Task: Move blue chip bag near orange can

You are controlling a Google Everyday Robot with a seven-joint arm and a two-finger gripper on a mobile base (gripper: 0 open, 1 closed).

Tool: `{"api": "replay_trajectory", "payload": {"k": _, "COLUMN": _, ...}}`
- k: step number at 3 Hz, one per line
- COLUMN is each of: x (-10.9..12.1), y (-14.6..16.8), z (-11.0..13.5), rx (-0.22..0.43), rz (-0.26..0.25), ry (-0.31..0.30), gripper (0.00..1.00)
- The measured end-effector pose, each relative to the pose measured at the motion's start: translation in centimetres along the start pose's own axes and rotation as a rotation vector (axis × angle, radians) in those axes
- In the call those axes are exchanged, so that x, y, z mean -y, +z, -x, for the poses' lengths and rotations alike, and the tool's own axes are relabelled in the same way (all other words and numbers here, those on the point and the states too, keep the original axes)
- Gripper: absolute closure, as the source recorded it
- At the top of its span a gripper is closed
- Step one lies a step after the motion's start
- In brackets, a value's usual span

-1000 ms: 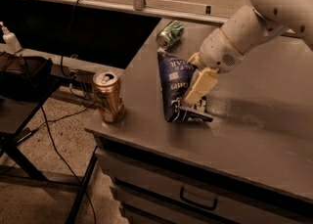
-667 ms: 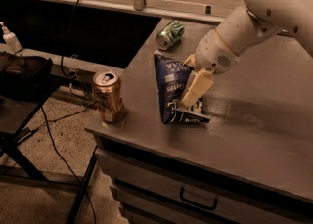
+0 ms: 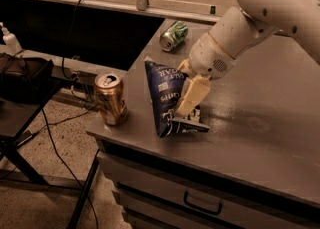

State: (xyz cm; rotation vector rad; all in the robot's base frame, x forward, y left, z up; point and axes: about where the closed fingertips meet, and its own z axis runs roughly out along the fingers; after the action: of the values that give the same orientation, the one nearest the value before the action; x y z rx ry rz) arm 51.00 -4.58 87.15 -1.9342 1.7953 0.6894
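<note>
The orange can [image 3: 111, 98] is stood upright at the left edge of the grey counter [image 3: 260, 138], near its front-left corner. Its silver top and pull tab are turned toward the camera; whether anything is inside cannot be told. A green-and-white can [image 3: 173, 35] is laid on its side close to the counter's far edge, well apart from the orange can. The drawer [image 3: 200, 200] under the counter front is shut.

The blue chip bag [image 3: 164, 95] is laid down, one corner pointed toward the far edge and its near end crumpled against the counter. It is being released by the gripper [image 3: 186, 104], with one pale finger [image 3: 194, 93] pressed flat against the bag's right face. The bag is placed just right of the orange can, and a narrow strip of bare counter is seen between them; the two are not touching.

A broad stretch of counter is left bare to the right of the white arm [image 3: 260, 18] and toward the front edge. Past the left edge, a black side table [image 3: 20, 108] and loose cables [image 3: 55, 138] are seen at a lower level.
</note>
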Motion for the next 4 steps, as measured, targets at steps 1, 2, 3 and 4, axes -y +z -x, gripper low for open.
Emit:
{"api": "replay_trajectory", "payload": {"k": 1, "x": -1.0, "y": 0.0, "z": 0.4, "rx": 0.001, "rz": 0.015, "ry": -0.006, "gripper": 0.44}}
{"api": "replay_trajectory", "payload": {"k": 2, "x": -1.9, "y": 0.1, "z": 0.3, "rx": -0.011, "rz": 0.014, "ry": -0.003, "gripper": 0.21}}
{"api": "replay_trajectory", "payload": {"k": 3, "x": -2.0, "y": 0.2, "z": 0.4, "rx": -0.012, "rz": 0.013, "ry": -0.005, "gripper": 0.00}}
{"api": "replay_trajectory", "payload": {"k": 4, "x": -2.0, "y": 0.2, "z": 0.4, "rx": -0.012, "rz": 0.013, "ry": -0.005, "gripper": 0.00}}
